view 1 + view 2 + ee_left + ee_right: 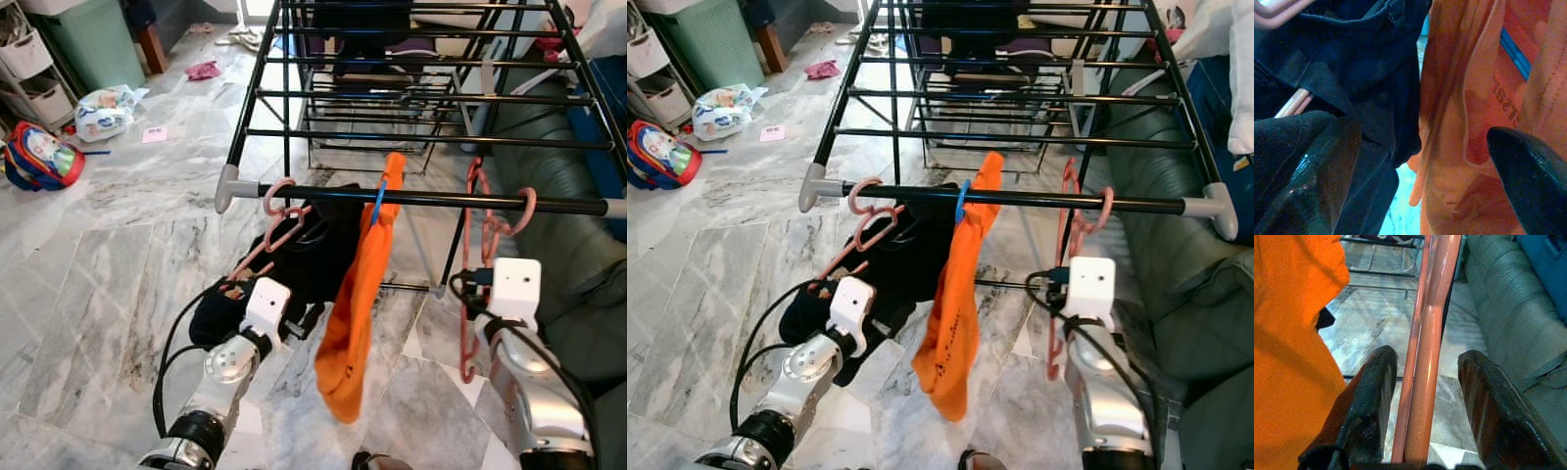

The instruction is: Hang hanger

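At right of frame, right gripper [1425, 406], fingers apart, straddles the pink hanger [1427, 333]: light, stiff, slick; grip the shaft.

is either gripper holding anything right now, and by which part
Neither grips anything. The right gripper is open around the pink plastic hanger's lower bar, untouched. The left gripper is open by the black garment.
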